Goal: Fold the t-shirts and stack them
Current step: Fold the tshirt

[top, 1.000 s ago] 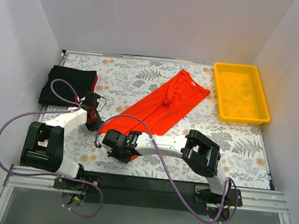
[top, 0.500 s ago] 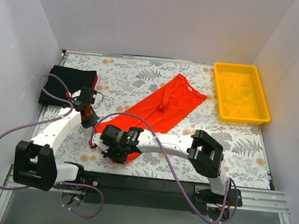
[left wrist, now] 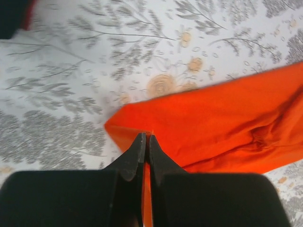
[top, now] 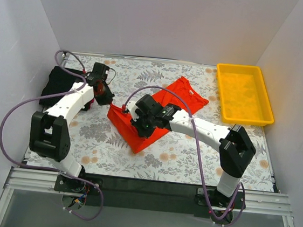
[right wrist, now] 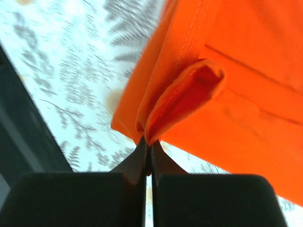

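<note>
The orange-red t-shirt (top: 181,95) lies slantwise at mid-table, its near end lifted and bunched. My left gripper (top: 109,102) is shut on the shirt's left corner. In the left wrist view the fingers (left wrist: 137,151) pinch the orange hem (left wrist: 213,113). My right gripper (top: 140,122) is shut on a fold of the same end. In the right wrist view the cloth (right wrist: 246,94) hangs doubled from the closed tips (right wrist: 148,142). The folded black shirts (top: 54,84) lie at the far left, partly behind the left arm. A dark corner with a red edge (left wrist: 14,14) shows in the left wrist view.
A yellow plastic tray (top: 248,68) stands at the back right corner. White walls close in the table on three sides. Purple cables loop off both arms above the floral tablecloth (top: 190,161).
Both grippers have carried the shirt's near end up and away from the front edge toward the middle, so the shirt is now shorter and doubled. The left arm has swung toward the back.
</note>
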